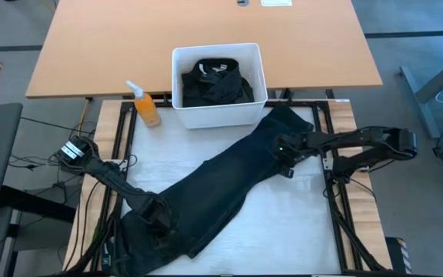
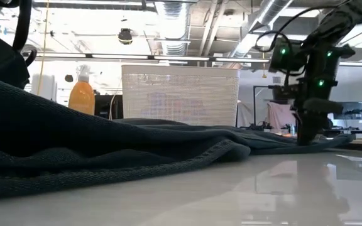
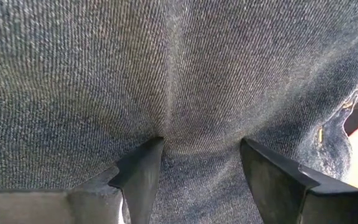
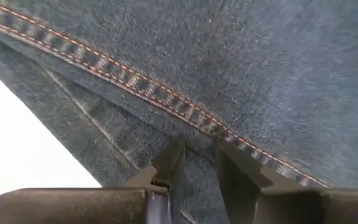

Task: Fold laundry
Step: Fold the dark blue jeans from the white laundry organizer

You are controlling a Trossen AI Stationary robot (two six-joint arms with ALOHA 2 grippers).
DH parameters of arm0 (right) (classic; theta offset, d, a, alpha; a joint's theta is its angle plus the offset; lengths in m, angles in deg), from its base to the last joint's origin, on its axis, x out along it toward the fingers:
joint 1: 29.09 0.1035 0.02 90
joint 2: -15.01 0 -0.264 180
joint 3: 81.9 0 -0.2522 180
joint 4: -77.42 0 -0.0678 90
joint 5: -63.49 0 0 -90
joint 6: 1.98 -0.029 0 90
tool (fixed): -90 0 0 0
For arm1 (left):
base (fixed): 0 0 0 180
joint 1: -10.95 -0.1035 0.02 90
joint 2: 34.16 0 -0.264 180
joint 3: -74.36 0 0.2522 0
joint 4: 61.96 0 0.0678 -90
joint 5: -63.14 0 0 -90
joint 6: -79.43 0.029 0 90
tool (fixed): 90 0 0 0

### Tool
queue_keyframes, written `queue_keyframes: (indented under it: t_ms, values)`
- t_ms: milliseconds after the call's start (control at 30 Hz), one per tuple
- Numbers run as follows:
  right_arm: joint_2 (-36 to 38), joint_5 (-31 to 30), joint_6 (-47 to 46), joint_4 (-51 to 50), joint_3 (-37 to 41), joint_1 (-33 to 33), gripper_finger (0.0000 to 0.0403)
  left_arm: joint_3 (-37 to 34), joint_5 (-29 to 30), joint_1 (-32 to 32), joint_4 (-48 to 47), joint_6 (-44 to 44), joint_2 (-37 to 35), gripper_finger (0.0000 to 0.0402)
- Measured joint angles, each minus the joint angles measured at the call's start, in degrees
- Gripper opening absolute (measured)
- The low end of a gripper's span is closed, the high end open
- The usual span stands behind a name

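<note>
A long dark blue denim garment [image 1: 221, 181] of the laundry lies spread slantwise over the white table top, from the near left to the far right. My left gripper [image 3: 201, 155] stands open on its near-left end [image 1: 158, 219], pointing down. My right gripper [image 4: 197, 158] is part open on the cloth close to the garment's far-right end [image 1: 283, 158]. More dark laundry [image 1: 215, 81] fills the white bin [image 1: 177, 85] at the far edge. My left gripper comes from above, and both open fingertips [image 3: 151, 152] touch the denim's flat surface near the garment's near-left end. A soft crease [image 3: 166, 106] runs up between them. The cloth lies on the table. My right gripper holds its two fingers apart on the denim, just beside the orange-stitched seam [image 4: 197, 121]. The fingers point steeply down from above. The garment stays lying slack on the table around them [image 2: 308, 139].
An orange spray bottle [image 1: 146, 106] stands left of the bin, at the table's far left. A wooden desk [image 1: 206, 31] lies beyond the bin. The bare white table top [image 1: 298, 223] shows at the near right. Dark frame rails [image 1: 337, 208] run along both sides.
</note>
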Motion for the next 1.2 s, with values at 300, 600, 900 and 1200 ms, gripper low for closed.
queue_keyframes:
  t_ms: [300, 600, 900, 1200]
  values:
    - [-4.6, -1.82, 2.0, 0.68, -0.31, -5.22, 0.0118, -0.07, 0.02, 0.07, -0.05, 0.02, 0.07, 0.0217]
    - [-3.58, -15.36, 7.53, 1.34, -0.08, -13.49, 0.0118, -0.07, 0.08, 0.09, -0.08, -0.41, 0.09, 0.0217]
    - [-3.82, -29.96, 5.72, 2.06, 0.15, -23.31, 0.0118, -0.07, 0.05, 0.12, -0.1, -0.42, 0.09, 0.0217]
    - [-2.9, -31.03, 5.35, -0.03, -3.86, -26.48, 0.0118, -0.09, 0.53, 1.35, 0.29, -2.04, 0.09, 0.0217]
